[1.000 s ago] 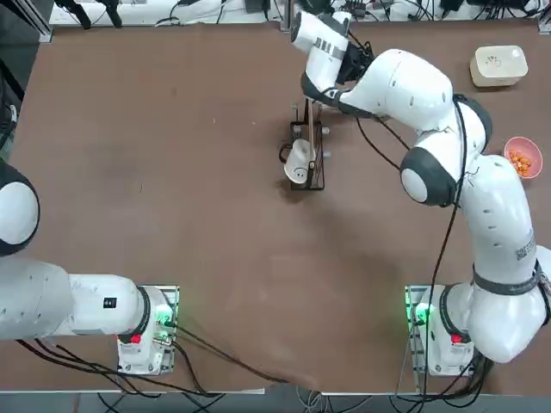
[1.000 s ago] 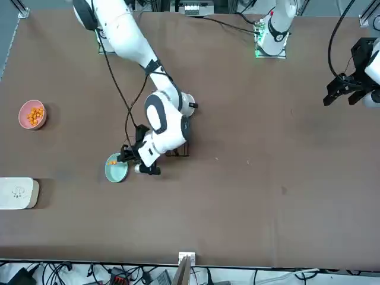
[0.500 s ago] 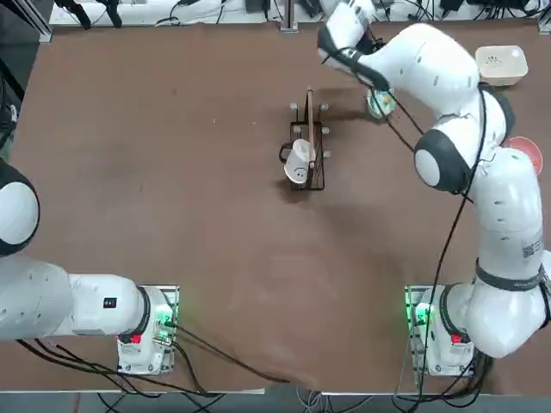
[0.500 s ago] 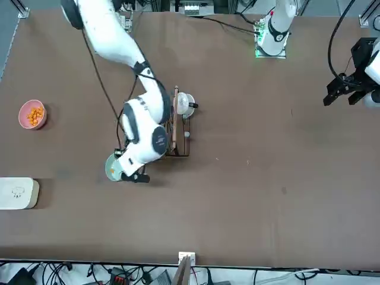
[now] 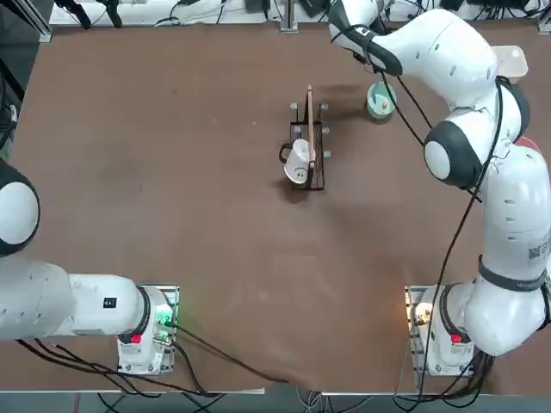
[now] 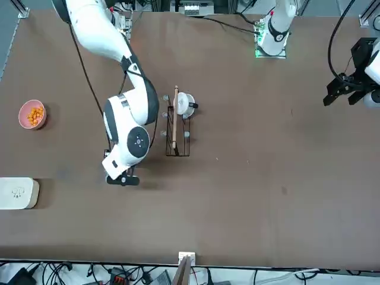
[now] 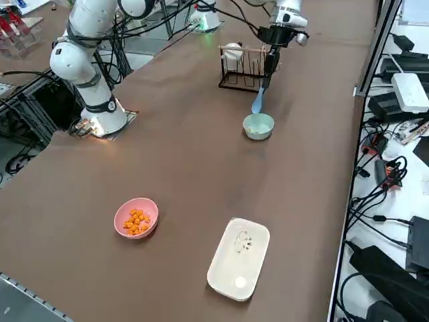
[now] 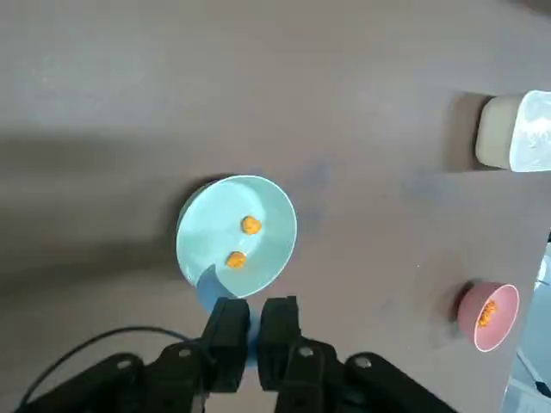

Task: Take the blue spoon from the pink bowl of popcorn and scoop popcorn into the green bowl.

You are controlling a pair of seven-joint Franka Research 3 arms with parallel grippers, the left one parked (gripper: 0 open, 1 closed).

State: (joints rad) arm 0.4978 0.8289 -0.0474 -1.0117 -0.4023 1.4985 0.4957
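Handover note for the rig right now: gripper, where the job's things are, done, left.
Right gripper: shut on the blue spoon, held above the green bowl near the far table edge, spoon hanging down over the bowl's rim.
Green bowl: two popcorn pieces inside.
Pink bowl: off toward the right side, beside the white box, most of the popcorn in it.
Done: spoon taken, at least one scoop delivered.
Left: likely go back to the pink bowl for more scoops.

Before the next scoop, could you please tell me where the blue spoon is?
The small light-blue plastic spoon hangs from the right tool, just above the mint-green bowl, beside the wire mug rack.
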